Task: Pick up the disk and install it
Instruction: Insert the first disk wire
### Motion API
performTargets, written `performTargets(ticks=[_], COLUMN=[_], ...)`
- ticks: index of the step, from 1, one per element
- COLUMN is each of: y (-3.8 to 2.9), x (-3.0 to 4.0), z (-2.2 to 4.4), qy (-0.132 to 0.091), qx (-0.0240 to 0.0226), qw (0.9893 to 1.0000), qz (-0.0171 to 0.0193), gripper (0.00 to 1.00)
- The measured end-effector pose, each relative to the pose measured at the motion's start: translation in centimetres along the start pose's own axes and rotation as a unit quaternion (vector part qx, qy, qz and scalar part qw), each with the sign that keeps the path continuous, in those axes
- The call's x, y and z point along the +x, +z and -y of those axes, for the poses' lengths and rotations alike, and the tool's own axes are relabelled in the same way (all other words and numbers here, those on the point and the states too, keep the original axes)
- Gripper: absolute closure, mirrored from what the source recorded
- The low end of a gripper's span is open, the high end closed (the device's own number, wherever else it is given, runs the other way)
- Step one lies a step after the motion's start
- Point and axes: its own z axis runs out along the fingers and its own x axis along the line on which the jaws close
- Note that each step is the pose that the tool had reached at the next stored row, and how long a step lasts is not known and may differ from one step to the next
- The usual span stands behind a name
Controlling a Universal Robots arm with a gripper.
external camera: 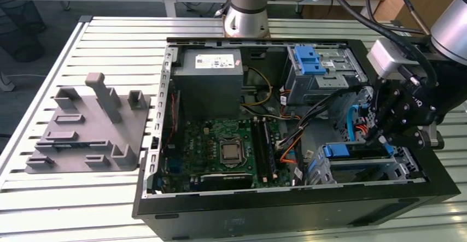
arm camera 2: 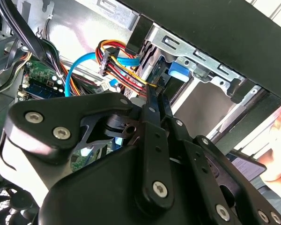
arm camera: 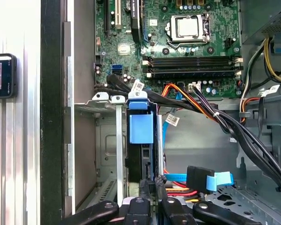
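**Disk already down in the drive cage**

One disk [external camera: 357, 150] is seen edge-up in the lower drive cage [external camera: 365, 168], long axis running down into it. One gripper [external camera: 381, 138] sits right above; the fingers [arm camera: 149, 197] are pinched together on its edge, blue rail [arm camera: 141, 127] just past them.

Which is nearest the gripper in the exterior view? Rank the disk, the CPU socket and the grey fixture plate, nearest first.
From the gripper:
1. Disk, in the drive cage just below it.
2. CPU socket, mid-motherboard, towards the exterior view's left.
3. Grey fixture plate, outside the case, far left.
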Motion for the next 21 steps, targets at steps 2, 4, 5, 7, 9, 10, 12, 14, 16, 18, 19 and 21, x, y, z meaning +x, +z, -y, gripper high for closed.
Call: performTargets(ticks=[2,4,5,7,9,10,12,14,16,18,19,21], y=[0.03,0.08,0.11,0.2,0.33,0.41,0.48,0.49,0.52,0.52,0.45,0.09], x=[0.0,-0.01,-0.01,-0.01,-0.02,-0.02,-0.02,-0.02,-0.02,-0.02,-0.02,-0.01], z=[0.01,0.02,0.03,0.08,0.12,0.14,0.16,0.16,0.17,0.17,0.16,0.14], qy=[0.0,0.0,0.0,0.0,0.0,0.0,0.0,0.0,0.0,0.0,0.0,0.0], qx=[-0.0004,-0.0009,-0.0011,-0.0015,-0.0017,-0.0017,-0.0016,-0.0017,-0.0017,-0.0017,-0.0017,-0.0017], qw=[1.0,1.0,1.0,1.0,1.0,1.0,1.0,1.0,1.0,1.0,1.0,1.0], qz=[-0.0001,0.0,-0.0001,0.0,0.0,0.0,-0.0002,-0.0002,0.0,0.0002,0.0002,0.0001], gripper=[0.84,0.84,0.84,0.84,0.84,0.84,0.84,0.84,0.83,0.83,0.76,0.76])
